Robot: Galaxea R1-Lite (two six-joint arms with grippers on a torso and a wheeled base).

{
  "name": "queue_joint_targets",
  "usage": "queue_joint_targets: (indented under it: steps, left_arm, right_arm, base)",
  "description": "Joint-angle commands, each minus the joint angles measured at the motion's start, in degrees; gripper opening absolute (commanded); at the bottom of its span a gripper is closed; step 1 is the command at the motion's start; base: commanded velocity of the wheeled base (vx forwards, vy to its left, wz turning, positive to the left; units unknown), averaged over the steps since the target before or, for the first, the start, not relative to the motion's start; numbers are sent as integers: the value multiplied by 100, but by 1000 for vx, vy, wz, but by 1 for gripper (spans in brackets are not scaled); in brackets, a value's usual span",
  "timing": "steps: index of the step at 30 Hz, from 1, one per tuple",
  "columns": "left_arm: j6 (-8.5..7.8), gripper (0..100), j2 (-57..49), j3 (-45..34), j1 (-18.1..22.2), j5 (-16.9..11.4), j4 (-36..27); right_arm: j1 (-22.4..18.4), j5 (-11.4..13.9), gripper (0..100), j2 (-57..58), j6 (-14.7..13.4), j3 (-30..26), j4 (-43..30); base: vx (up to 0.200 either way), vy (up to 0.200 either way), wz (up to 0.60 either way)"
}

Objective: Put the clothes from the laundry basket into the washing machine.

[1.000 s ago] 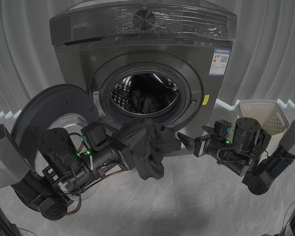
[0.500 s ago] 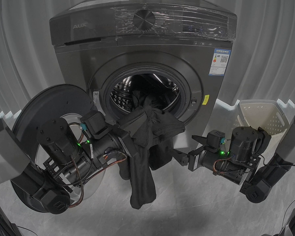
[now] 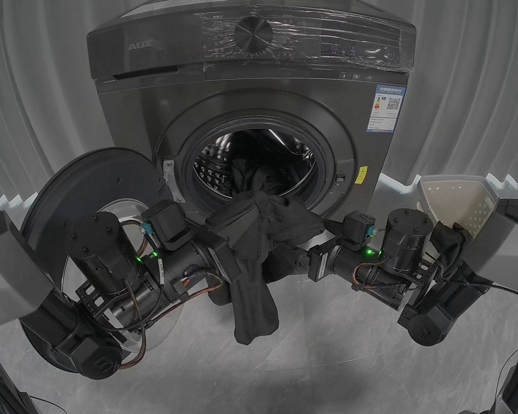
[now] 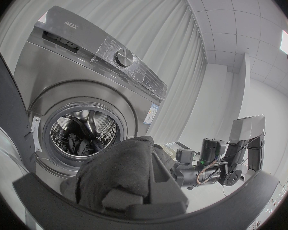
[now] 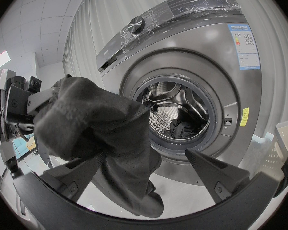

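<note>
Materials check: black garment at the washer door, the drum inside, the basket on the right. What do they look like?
Black garment: soft knit fabric with a matte finish. It bunches and hangs limp, so probably cotton or a blend.
Drum: bright metal, likely stainless steel. It is shiny, reflective and perforated.
Laundry basket: rigid off-white plastic, judging by its moulded hole pattern and smooth rim.

The light seems to fall softly and evenly from above, where white rectangular ceiling panels (image 4: 284,42) glow in both wrist views. Glare streaks the clear plastic film (image 3: 305,38) over the control strip of the dark grey front-loading washing machine (image 3: 155,110) and glints on its ribbed steel drum (image 5: 169,109), while the black bunched cloth (image 3: 259,231) is dark but its folds still read. All views bow straight lines outward, and the wrist views end in a black ring.
</note>
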State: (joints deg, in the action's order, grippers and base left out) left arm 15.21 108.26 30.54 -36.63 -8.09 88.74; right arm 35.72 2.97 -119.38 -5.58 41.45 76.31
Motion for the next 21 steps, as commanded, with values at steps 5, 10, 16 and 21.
queue_joint_targets:
  steps: [5, 10, 16, 21]
  left_arm:
    - [25, 0, 10, 14, -2, 1, -5]
    - [34, 0, 19, 40, -2, 1, -5]
    - [34, 0, 19, 31, -19, -8, -5]
    - [43, 0, 81, 14, -11, -8, -5]
  right_arm:
    - [67, 1, 100, -191, -4, 135, 6]
    - [84, -7, 100, -235, 5, 223, 6]
    - [128, 19, 100, -287, 13, 346, 15]
    - [207, 423, 0, -331, -4, 320, 305]
  base:
    - [0, 0, 0]
    - [0, 0, 0]
    - [0, 0, 0]
    - [0, 0, 0]
